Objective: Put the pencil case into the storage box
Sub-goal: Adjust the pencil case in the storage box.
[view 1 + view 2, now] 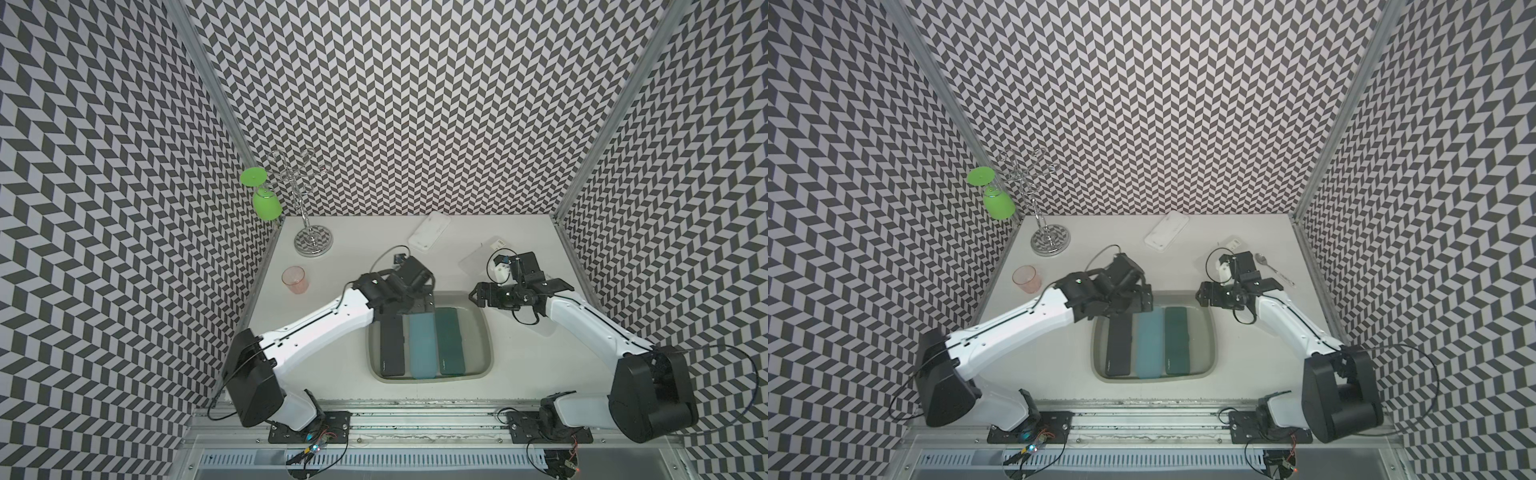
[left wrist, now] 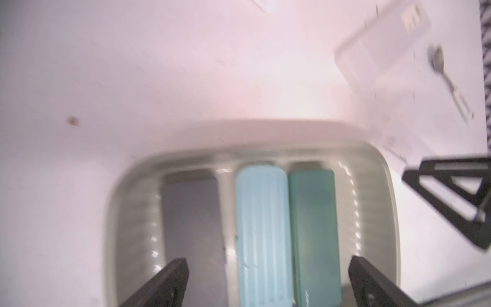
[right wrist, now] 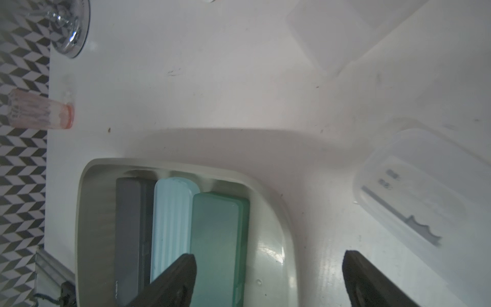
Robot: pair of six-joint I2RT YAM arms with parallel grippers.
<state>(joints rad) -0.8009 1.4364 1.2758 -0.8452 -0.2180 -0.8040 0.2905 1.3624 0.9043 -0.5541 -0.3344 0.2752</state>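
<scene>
well, your left gripper hangs over the upper left corner of the storage box, its jaws spread wide with nothing between them. your right gripper sits just beside the box's upper right corner, jaws also well apart and empty. the box lies at the lower centre of both top views, and three long cases lie flat inside it, side by side: a black pencil case on the left, a light blue pencil case in the middle, and a dark green pencil case right against it on the right. outside the box you have a white case near the back wall, a pink cup at the left of the table, and a spoon towards the right edge.
</scene>
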